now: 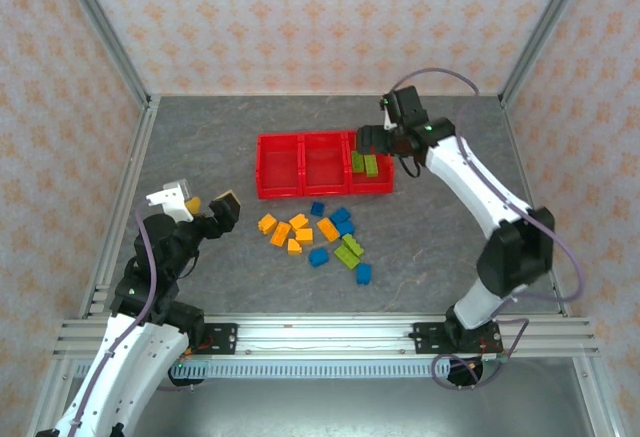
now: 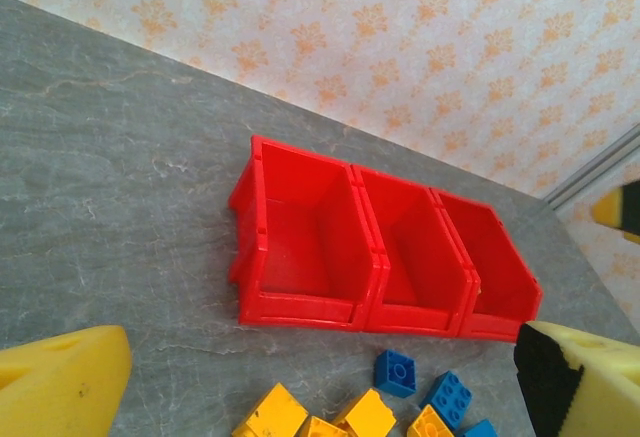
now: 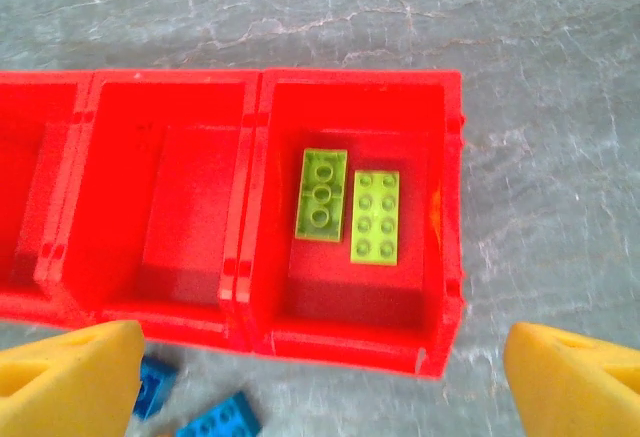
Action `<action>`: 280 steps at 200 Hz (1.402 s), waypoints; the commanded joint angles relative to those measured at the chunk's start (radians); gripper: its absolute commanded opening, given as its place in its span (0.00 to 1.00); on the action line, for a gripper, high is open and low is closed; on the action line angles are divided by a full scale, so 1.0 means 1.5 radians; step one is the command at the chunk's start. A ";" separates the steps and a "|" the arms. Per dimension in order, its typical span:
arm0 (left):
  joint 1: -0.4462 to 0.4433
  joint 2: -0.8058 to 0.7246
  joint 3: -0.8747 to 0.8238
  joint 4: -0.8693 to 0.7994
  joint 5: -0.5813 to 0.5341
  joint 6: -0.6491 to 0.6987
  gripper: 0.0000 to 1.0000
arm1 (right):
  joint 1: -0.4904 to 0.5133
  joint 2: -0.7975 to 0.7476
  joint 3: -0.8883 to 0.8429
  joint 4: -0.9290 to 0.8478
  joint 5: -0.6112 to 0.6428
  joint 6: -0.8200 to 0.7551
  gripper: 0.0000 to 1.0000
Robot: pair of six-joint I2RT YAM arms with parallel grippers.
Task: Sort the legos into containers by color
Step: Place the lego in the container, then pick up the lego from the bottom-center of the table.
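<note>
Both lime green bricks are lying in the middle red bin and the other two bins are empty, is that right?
Not quite. The two lime green bricks lie in the right-end bin, not the middle bin, as the right wrist view shows. The middle bin and the left bin are the empty ones.

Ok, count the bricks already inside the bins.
2. Both are lime green, side by side in the rightmost bin: the left brick and the right brick. The middle bin and left bin look empty; nothing seems hidden.
</note>
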 commanded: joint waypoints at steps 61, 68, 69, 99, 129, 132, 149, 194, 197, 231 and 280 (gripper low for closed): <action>0.007 0.009 -0.005 0.016 0.010 0.009 0.99 | 0.102 -0.201 -0.312 0.008 -0.100 0.067 0.85; 0.007 0.009 -0.004 0.016 0.009 0.008 0.99 | 0.125 -0.198 -0.328 0.007 -0.097 0.075 0.85; 0.007 0.009 -0.004 0.016 0.009 0.007 0.99 | 0.128 -0.197 -0.330 0.007 -0.096 0.076 0.85; 0.006 0.012 -0.001 0.007 0.000 -0.002 0.99 | 0.183 -0.159 -0.368 0.016 -0.076 0.096 0.83; -0.004 0.019 0.006 -0.005 0.004 -0.004 0.99 | 0.189 -0.114 -0.381 0.035 -0.079 0.085 0.76; -0.005 0.019 0.007 -0.005 0.003 -0.004 0.99 | 0.189 -0.110 -0.380 0.037 -0.081 0.084 0.75; -0.011 0.019 0.008 -0.008 -0.002 -0.005 0.99 | 0.193 -0.084 -0.374 0.044 -0.084 0.078 0.70; -0.014 0.014 0.005 -0.005 -0.009 -0.006 0.99 | 0.206 -0.022 -0.358 0.051 -0.072 0.057 0.67; -0.014 0.014 0.005 -0.004 -0.009 -0.006 0.99 | 0.207 -0.019 -0.358 0.052 -0.072 0.057 0.66; -0.014 0.023 0.002 0.002 -0.003 -0.003 0.99 | 0.207 -0.001 -0.354 0.065 -0.071 0.056 0.60; -0.014 0.032 0.002 0.004 0.001 0.000 0.99 | 0.207 0.015 -0.357 0.072 -0.042 0.057 0.47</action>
